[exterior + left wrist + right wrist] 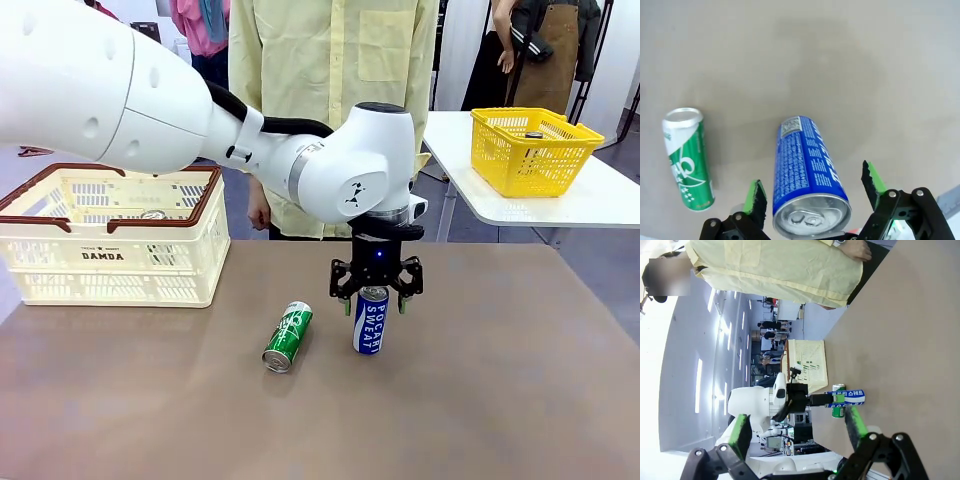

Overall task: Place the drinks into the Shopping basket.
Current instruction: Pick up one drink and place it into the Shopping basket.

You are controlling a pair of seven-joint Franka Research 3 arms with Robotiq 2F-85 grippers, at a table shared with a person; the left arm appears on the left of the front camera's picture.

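Tabletop [480,400], one blue can [369,322], one green can [288,337], left jaws open, right jaws open

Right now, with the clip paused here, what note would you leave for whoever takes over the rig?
Left gripper: open, jaws either side of the upright blue can, not closed on it.
Right gripper: open, empty.
Green can: lying on its side on the table, beside the blue one.
Shopping basket: a silver can top shows inside, so at least one drink seems done.
Left to do: grip and carry the blue can, then the green one.
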